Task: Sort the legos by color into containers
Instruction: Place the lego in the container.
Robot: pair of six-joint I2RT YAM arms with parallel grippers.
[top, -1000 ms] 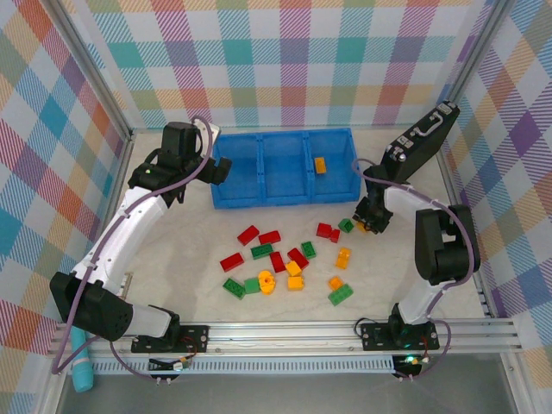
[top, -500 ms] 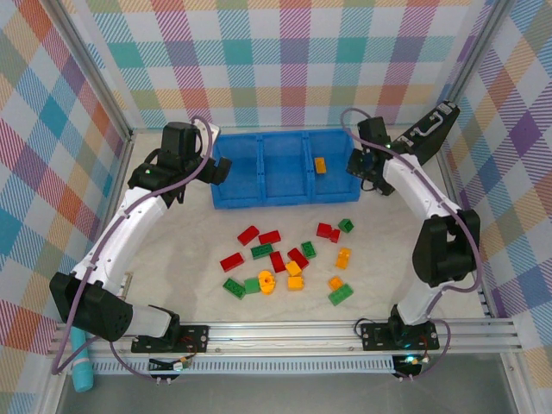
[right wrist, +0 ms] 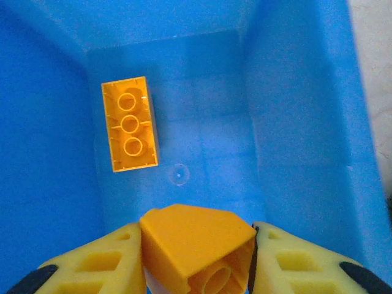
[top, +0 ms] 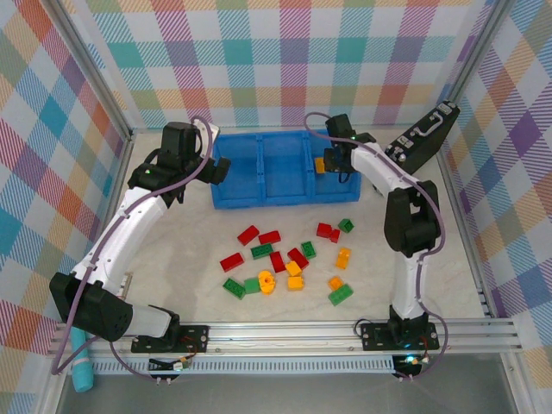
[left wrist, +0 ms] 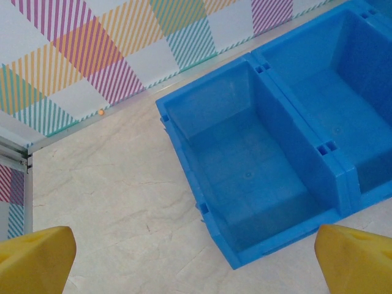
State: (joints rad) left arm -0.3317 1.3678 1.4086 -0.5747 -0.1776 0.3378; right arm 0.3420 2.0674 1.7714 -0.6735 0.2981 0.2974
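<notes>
The containers are three compartments of one blue bin [top: 285, 202] at the back of the table. My right gripper [top: 338, 166] hangs over the right compartment [right wrist: 306, 122], shut on a yellow-orange lego [right wrist: 196, 248] that sits tilted between its fingers. Another yellow-orange lego [right wrist: 130, 124] lies flat on that compartment's floor. Several red, green and yellow-orange legos [top: 285, 259] are scattered on the table in front of the bin. My left gripper [top: 220, 170] hovers open at the bin's left end, above the bare left compartment [left wrist: 245, 177]; nothing lies between its fingertips [left wrist: 37, 260].
A black hard case [top: 423, 138] leans at the back right, just beside the right arm. Plaid walls close the table on three sides. A metal rail [top: 285, 332] runs along the near edge, and a teal object [top: 82, 373] lies below it at the left.
The right gripper has carried the yellow-orange lego from the table near the pile up and leftward to above the right compartment. The left arm has stayed still.
</notes>
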